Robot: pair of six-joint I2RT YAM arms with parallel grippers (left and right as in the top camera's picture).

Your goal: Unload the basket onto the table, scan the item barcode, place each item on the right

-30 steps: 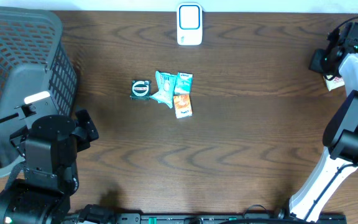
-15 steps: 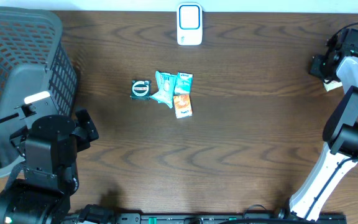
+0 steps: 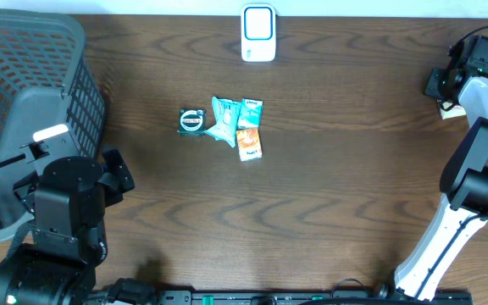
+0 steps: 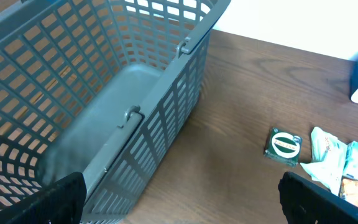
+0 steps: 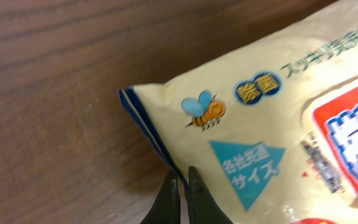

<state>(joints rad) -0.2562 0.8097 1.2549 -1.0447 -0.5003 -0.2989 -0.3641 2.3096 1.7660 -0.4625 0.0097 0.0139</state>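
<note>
A cream packet with a bee logo, blue trim and red lettering fills the right wrist view. My right gripper is shut on its blue-trimmed edge, which passes between the two dark fingertips. From overhead this gripper is at the far right of the table, with a corner of the packet showing beneath the arm. No barcode shows on the packet. The white and blue scanner stands at the far edge, centre. My left gripper hangs open and holds nothing beside the basket.
A grey mesh basket fills the far left corner. Mid-table lie a square green packet, teal packets and an orange packet. Dark wood table lies between them and the right arm.
The right arm has shifted slightly toward the far right edge, carrying the packet with it. The left arm has not moved.
</note>
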